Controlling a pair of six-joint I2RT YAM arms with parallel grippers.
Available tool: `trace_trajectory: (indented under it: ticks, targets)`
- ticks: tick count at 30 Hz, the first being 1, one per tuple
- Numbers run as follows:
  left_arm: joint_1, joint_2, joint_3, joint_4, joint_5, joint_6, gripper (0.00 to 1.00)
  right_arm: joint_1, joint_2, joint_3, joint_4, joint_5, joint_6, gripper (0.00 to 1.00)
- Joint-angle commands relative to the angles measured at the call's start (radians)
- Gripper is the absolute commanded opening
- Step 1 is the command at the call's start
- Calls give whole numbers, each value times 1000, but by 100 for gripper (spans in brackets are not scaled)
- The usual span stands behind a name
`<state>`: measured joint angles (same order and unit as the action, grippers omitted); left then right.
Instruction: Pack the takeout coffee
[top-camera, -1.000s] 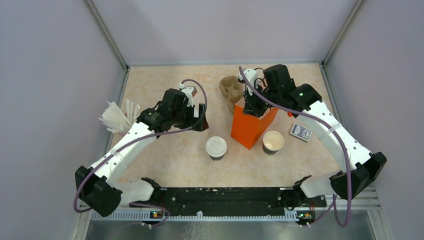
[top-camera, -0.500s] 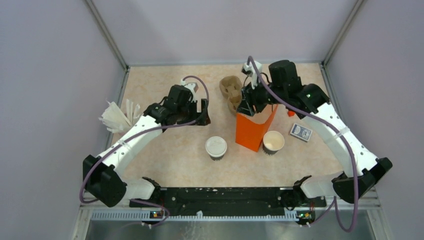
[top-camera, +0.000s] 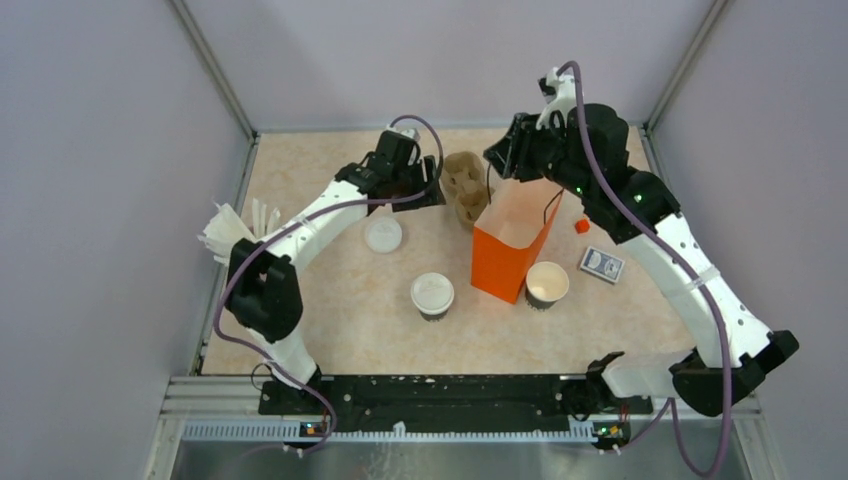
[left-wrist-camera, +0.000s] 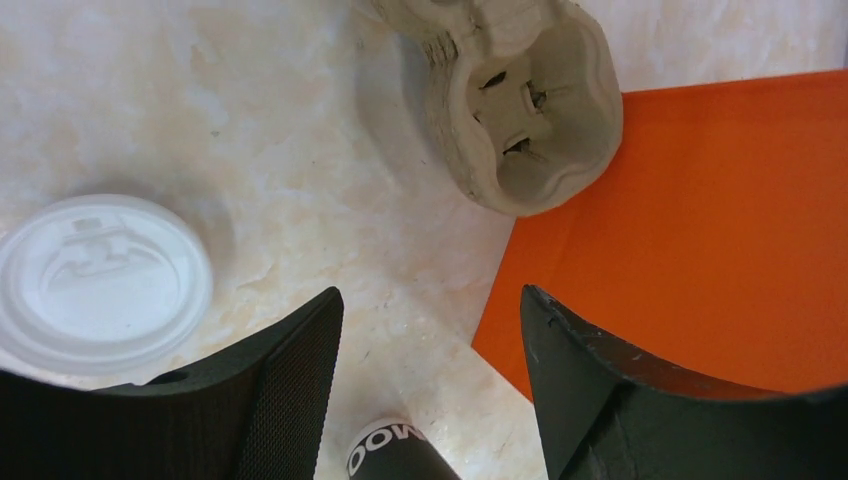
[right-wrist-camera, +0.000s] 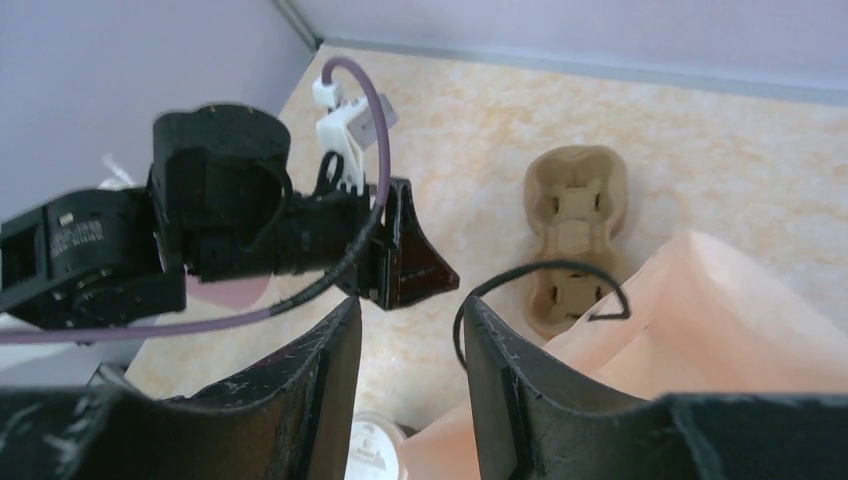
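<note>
Left pincer (left-wrist-camera: 430, 305) apart near pulp tray (left-wrist-camera: 520, 110); right pincer (right-wrist-camera: 405, 315) apart above orange bag (top-camera: 505, 265); takeout coffee (top-camera: 432, 293) near bag.

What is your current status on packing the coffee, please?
Left end effector open, empty, by pulp tray. Right end effector open above orange bag. Lidded coffee on table, unpacked.

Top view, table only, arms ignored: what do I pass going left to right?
White paper bundle → loose white lid → lidded coffee cup → orange bag → blue box. The pulp tray and the open cup overlap others sideways, so they are left out.
</note>
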<state>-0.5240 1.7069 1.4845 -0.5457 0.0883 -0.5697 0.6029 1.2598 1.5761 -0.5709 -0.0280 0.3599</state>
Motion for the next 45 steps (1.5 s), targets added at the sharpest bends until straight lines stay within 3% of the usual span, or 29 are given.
trace_trajectory:
  ticks: [1, 9, 13, 15, 18, 25, 33, 37, 41, 45]
  targets:
    - [13, 25, 68, 30, 29, -59, 72, 8, 111, 203, -43, 152, -28, 42]
    - [34, -215, -195, 81, -37, 10, 77, 33, 475, 588, -152, 215, -110, 45]
    - [44, -315, -351, 295, 206, 101, 82, 39, 675, 901, -324, 297, -108, 45]
    - [39, -332, -334, 355, 326, 153, 85, 40, 713, 984, -364, 347, -96, 46]
    - [29, -334, -226, 332, 320, 194, 90, 40, 638, 900, -334, 401, -57, 48]
    - [-76, -207, 23, 309, 299, 273, 95, 39, 321, 489, -133, 449, -17, 49]
    - [-176, -15, 192, 256, 225, 322, 95, 39, 76, 302, 36, 535, -3, 52]
    - [-229, 54, 258, 175, 120, 388, 93, 40, -31, 195, 129, 555, -6, 52]
    - [-240, 86, 265, 166, 67, 395, 83, 40, -61, 160, 99, 560, -1, 52]
    - [-241, 100, 285, 179, 74, 402, 52, 40, -92, 115, 94, 539, 12, 51]
